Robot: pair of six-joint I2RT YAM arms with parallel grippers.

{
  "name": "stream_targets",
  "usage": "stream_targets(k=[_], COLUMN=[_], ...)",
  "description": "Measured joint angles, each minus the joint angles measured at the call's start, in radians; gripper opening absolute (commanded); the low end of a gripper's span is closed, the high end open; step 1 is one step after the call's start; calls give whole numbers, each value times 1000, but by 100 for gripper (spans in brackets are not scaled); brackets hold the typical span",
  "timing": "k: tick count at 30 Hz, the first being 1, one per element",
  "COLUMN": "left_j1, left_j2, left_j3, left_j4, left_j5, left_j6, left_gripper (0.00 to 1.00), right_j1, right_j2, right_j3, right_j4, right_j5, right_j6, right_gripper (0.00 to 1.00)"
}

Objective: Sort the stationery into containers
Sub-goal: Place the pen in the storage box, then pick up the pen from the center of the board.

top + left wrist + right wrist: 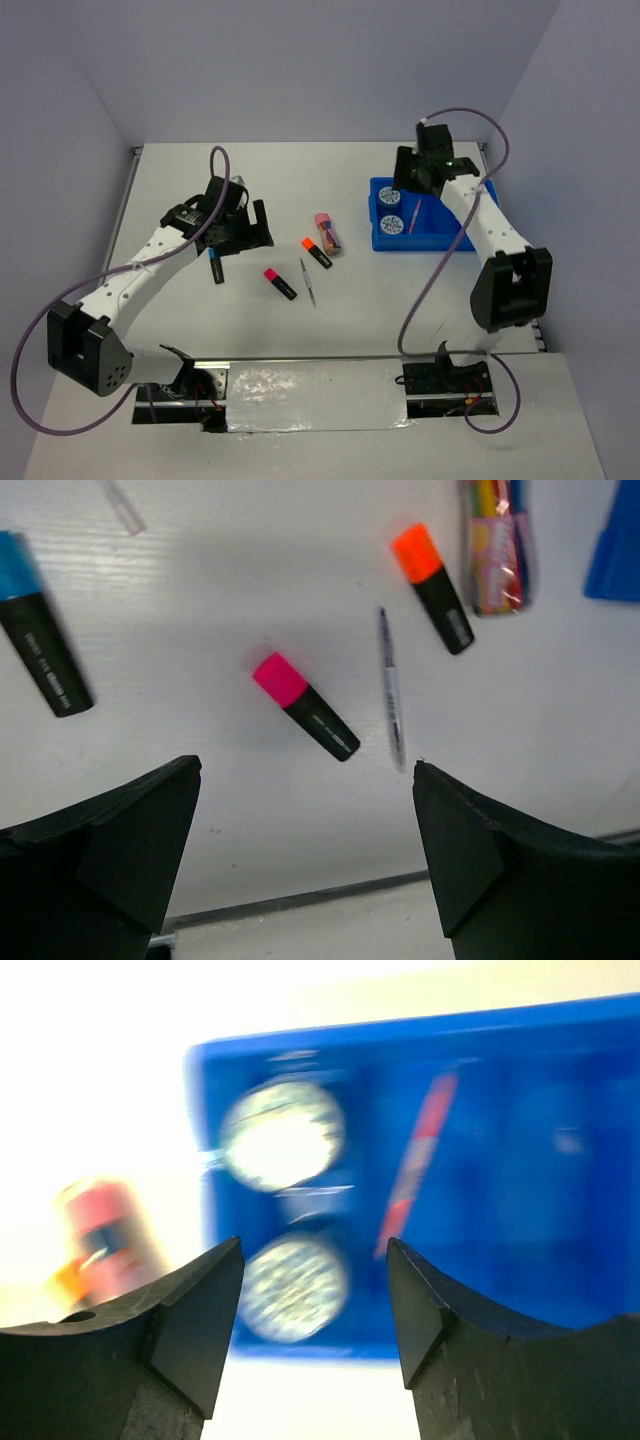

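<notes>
- blue tray (420,243) holds two tape rolls (389,197), one pink pen (413,215)
- left gripper (305,770) spread, empty, near pink-capped highlighter (303,705)
- right gripper (313,1245) spread, empty, by tray

Soft overhead light left faint shadows on the bench (350,300). The right wrist view was blurred and overexposed around the blue tray (560,1110); the left wrist view was sharp.

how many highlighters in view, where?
3, all on the table, none visible in the blue tray: blue-capped highlighter leftmost, pink-capped highlighter centre, orange-capped highlighter beside the tube. Part of the tray is covered, so more may be hidden.
</notes>
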Motion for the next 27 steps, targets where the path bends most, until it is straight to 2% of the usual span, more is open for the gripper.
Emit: stream_targets(k=[3, 6, 10, 15, 18, 27], left_j1=[9, 38, 111, 214, 235, 239], left_j2=[44, 100, 170, 227, 237, 237], left_j3=[17, 74, 151, 208, 236, 248], left_j4=[-48, -102, -137, -179, -200, -213], left_j5=[-82, -143, -177, -185, -193, -177], left_j6=[-52, -89, -94, -82, -62, -13], left_gripper=[99, 99, 99, 99, 99, 99], right_j1=[180, 440, 645, 733, 763, 797], right_j2=[-151, -246, -195, 47, 164, 251], right_j3=[-78, -166, -207, -140, -81, -43], right_j4=[6, 42, 42, 16, -4, -22], right_j5=[25, 38, 41, 75, 83, 93], right_j6=[49, 124, 204, 243, 252, 273], right_gripper=[64, 62, 57, 57, 56, 49])
